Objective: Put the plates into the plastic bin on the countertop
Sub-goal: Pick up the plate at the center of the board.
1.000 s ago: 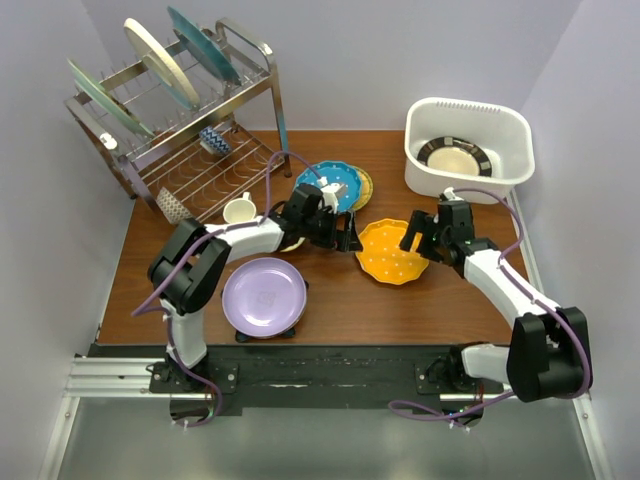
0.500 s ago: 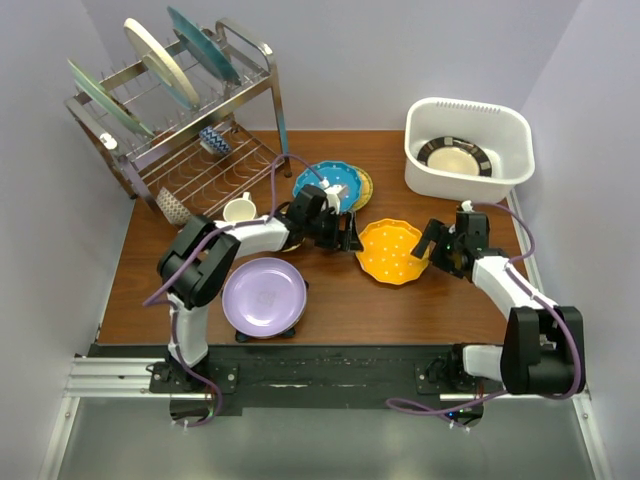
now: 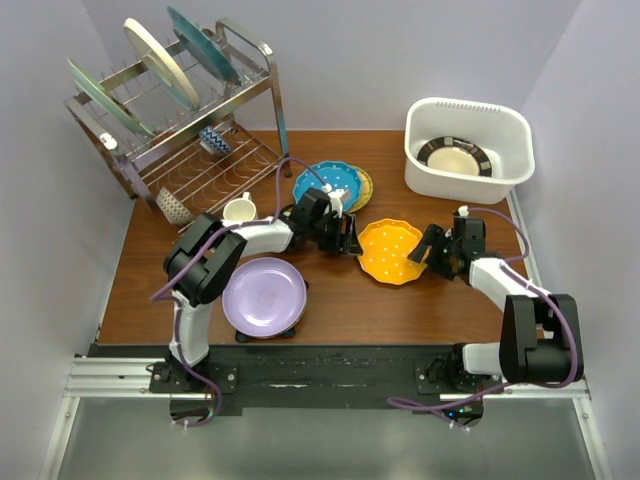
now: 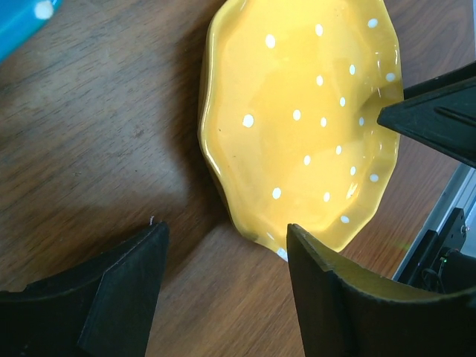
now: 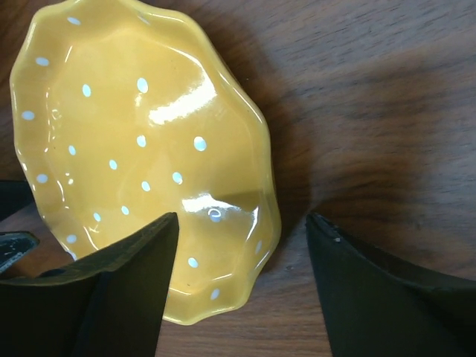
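The orange dotted scalloped plate [image 3: 393, 250] lies flat on the countertop [image 3: 350, 310]. My left gripper [image 3: 350, 238] is open at the plate's left edge, and in the left wrist view [image 4: 227, 232] the plate [image 4: 297, 111] lies just beyond its tips. My right gripper [image 3: 428, 250] is open at the plate's right edge. In the right wrist view [image 5: 244, 219] the plate's rim [image 5: 141, 149] lies between the jaws. The white plastic bin [image 3: 425, 175] at the back right holds a dark-rimmed beige plate [image 3: 455, 158]. A lavender plate [image 3: 264, 296] lies near the front left.
A blue dotted plate [image 3: 328, 183] lies on a yellow-brown patterned plate [image 3: 364, 187] behind my left gripper. A white cup [image 3: 239, 210] stands beside them. The wire dish rack [image 3: 200, 160] at the back left holds several upright plates.
My right gripper has shifted a little toward the near edge and now sits at the orange plate's right rim. My left gripper has moved slightly along the plate's left edge.
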`<state>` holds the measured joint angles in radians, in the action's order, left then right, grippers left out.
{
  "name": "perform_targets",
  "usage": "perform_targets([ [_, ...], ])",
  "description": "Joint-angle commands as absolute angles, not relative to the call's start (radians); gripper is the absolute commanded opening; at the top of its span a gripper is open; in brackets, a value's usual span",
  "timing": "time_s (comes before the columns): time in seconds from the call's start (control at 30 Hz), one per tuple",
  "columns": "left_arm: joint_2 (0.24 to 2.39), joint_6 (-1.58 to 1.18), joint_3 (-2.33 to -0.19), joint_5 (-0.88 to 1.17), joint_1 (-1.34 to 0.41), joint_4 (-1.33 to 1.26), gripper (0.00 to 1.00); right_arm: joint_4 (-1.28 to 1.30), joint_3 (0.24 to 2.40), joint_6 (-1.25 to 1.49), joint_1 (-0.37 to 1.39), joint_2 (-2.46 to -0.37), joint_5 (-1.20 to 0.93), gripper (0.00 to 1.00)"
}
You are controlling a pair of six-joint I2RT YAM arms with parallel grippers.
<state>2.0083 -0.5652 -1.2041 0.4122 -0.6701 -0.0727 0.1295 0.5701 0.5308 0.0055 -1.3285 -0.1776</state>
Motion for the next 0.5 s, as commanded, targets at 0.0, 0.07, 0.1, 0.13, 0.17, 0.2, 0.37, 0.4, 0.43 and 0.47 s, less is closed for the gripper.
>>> perform_targets([
  [0.0,2.020,-0.575,-1.239,0.419,-0.678,-0.094,0.70,0.097,0.545,0.551,0.003,-1.354,-0.213,0.66],
  [0.07,2.020,-0.575,-1.241,0.420,-0.678,-0.094,0.70,0.092,0.538,0.552,0.003,-1.365,-0.212,0.58],
  [0.1,2.020,-0.574,-1.241,0.422,-0.678,-0.092,0.70,0.091,0.538,0.554,0.003,-1.379,-0.213,0.56],
  [0.13,2.022,-0.574,-1.241,0.423,-0.678,-0.094,0.71,0.087,0.535,0.552,0.003,-1.384,-0.213,0.53],
  [0.17,2.020,-0.571,-1.238,0.432,-0.680,-0.098,0.71,0.086,0.534,0.552,0.003,-1.391,-0.213,0.49],
  [0.2,2.020,-0.569,-1.238,0.436,-0.678,-0.101,0.71,0.081,0.534,0.552,0.003,-1.403,-0.212,0.49],
  [0.37,2.014,-0.568,-1.232,0.449,-0.681,-0.115,0.72,0.071,0.531,0.546,0.003,-1.440,-0.206,0.28],
  [0.4,2.013,-0.566,-1.232,0.449,-0.681,-0.114,0.72,0.071,0.532,0.545,0.002,-1.445,-0.203,0.27],
  [0.43,2.011,-0.565,-1.232,0.449,-0.683,-0.114,0.72,0.072,0.532,0.546,0.003,-1.450,-0.202,0.21],
  [0.47,2.008,-0.563,-1.232,0.449,-0.683,-0.112,0.72,0.072,0.534,0.548,0.003,-1.453,-0.204,0.17],
])
